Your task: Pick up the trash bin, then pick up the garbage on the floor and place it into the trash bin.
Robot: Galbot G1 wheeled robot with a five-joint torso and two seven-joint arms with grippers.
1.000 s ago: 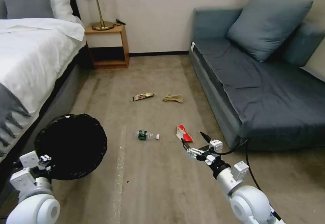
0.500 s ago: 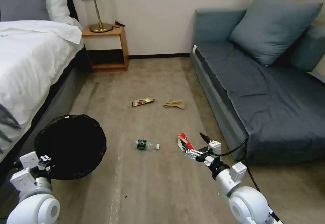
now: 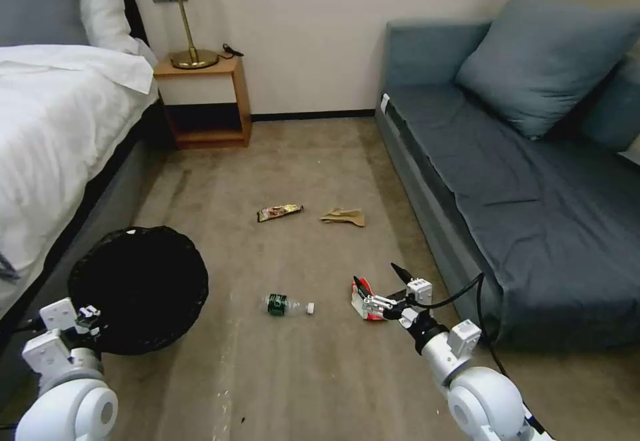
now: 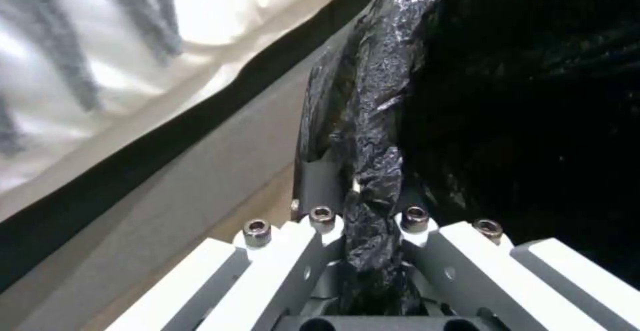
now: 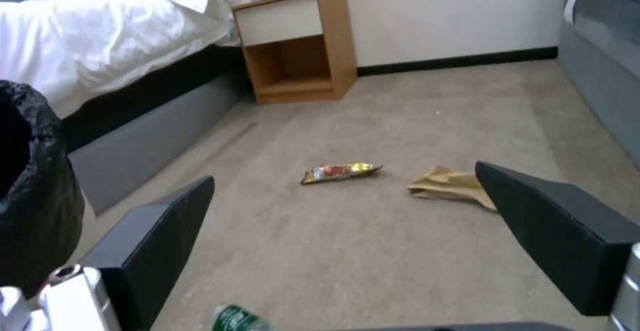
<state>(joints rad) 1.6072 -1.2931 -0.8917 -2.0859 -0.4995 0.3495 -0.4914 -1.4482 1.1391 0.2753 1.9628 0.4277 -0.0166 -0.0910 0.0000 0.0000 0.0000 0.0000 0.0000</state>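
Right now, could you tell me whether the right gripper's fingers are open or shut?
Open. The right gripper has its two dark fingers spread wide apart with bare carpet between them, holding nothing, well above the red-and-white wrapper.

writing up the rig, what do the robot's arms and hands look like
Both arms are glossy white with rounded joints and grey wrist sections. The right hand has pointed black fingers, silver linkages and a looping black cable. The left hand has white angular links with silver bolts.

The trash bin [image 3: 137, 288] is showing crinkly glossy black — its liner. A clear bottle [image 3: 288, 306] is wearing a green label, one wrapper [image 3: 364, 304] is showing red and white, another [image 3: 279, 212] brown-yellow, and the crumpled paper [image 3: 343, 216] tan.
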